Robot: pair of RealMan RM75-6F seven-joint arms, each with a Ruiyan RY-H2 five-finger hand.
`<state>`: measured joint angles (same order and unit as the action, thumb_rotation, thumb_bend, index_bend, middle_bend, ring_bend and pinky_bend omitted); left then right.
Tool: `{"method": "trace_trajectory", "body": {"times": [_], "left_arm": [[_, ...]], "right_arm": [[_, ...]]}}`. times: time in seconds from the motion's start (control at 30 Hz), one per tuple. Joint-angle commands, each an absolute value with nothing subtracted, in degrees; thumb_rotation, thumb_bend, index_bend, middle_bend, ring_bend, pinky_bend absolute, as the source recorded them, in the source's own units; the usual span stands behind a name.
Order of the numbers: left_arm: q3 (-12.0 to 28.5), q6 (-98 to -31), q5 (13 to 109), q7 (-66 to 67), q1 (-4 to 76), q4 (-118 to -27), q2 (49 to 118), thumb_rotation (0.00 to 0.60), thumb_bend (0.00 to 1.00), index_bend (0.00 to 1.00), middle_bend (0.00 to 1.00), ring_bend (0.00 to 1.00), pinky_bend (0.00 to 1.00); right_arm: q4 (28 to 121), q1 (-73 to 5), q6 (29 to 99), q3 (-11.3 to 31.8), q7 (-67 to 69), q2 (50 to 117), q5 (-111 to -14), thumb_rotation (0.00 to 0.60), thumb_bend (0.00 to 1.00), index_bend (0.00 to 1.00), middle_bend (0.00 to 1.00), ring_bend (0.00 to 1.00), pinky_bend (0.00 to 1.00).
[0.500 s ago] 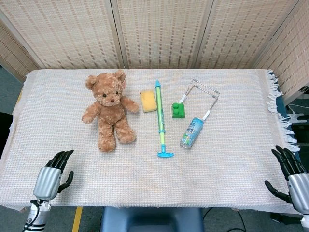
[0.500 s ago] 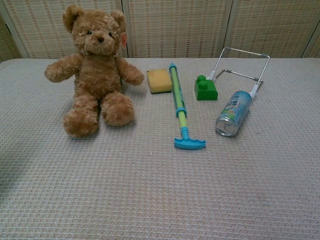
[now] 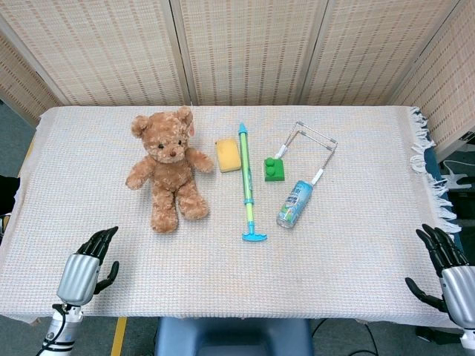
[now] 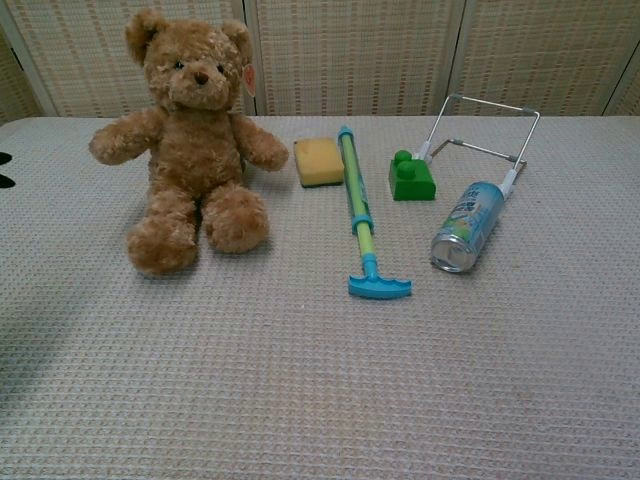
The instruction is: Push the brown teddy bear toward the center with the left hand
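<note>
The brown teddy bear point(image 3: 168, 169) point(image 4: 190, 140) sits upright on the left half of the cloth-covered table point(image 3: 111, 156), facing the near edge. My left hand point(image 3: 87, 267) hovers at the near left corner, well short of the bear, empty with its fingers apart; in the chest view only dark fingertips point(image 4: 4, 170) poke in at the left edge. My right hand point(image 3: 449, 271) is at the near right corner, open and empty, far from everything.
To the right of the bear lie a yellow sponge point(image 3: 228, 155), a green-and-blue pump stick point(image 3: 247, 183), a green block point(image 3: 274, 169), a wire stand point(image 3: 310, 147) and a blue can point(image 3: 295, 203) on its side. Woven screens stand behind the table.
My left hand has shifted slightly away from the near edge and right in the head view, and its fingertips now show at the chest view's left edge. The bear has not moved.
</note>
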<state>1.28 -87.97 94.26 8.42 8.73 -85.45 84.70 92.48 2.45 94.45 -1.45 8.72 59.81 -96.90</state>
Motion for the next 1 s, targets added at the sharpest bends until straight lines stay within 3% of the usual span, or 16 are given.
{"method": "trace_trajectory", "body": {"times": [0.03, 0.2, 0.33, 0.63, 1.0], "left_arm": [[3.8, -87.4, 93.0, 8.9, 10.2, -85.1, 86.8, 0.600, 0.47, 0.01, 0.11, 0.14, 0.36], [6.2, -86.3, 90.7, 10.6, 11.6, -83.7, 89.1, 0.600, 0.47, 0.00, 0.12, 0.13, 0.32], [14.0, -79.1, 79.9, 16.2, 16.7, -79.6, 95.1, 0.600, 0.47, 0.00, 0.11, 0.12, 0.27], [23.3, -74.7, 67.3, 27.8, 25.7, -71.6, 104.8, 0.600, 0.44, 0.00, 0.12, 0.12, 0.25], [28.6, -72.7, 58.8, 33.8, 33.7, -64.5, 110.3, 0.600, 0.44, 0.00, 0.13, 0.12, 0.26]], "right_arm": [[92.6, 2.4, 94.1, -1.4, 8.3, 59.9, -96.7, 0.600, 0.14, 0.00, 0.02, 0.00, 0.21], [92.6, 2.3, 93.9, -1.7, 8.2, 59.9, -97.3, 0.600, 0.14, 0.00, 0.02, 0.00, 0.21], [92.4, 1.8, 93.1, -1.8, 8.7, 59.7, -97.3, 0.600, 0.14, 0.00, 0.02, 0.00, 0.21], [92.4, 1.9, 93.6, -2.0, 9.9, 59.2, -97.7, 0.600, 0.14, 0.00, 0.02, 0.00, 0.21], [92.5, 1.7, 93.2, -2.2, 10.7, 58.6, -97.7, 0.600, 0.14, 0.00, 0.02, 0.00, 0.21]]}}
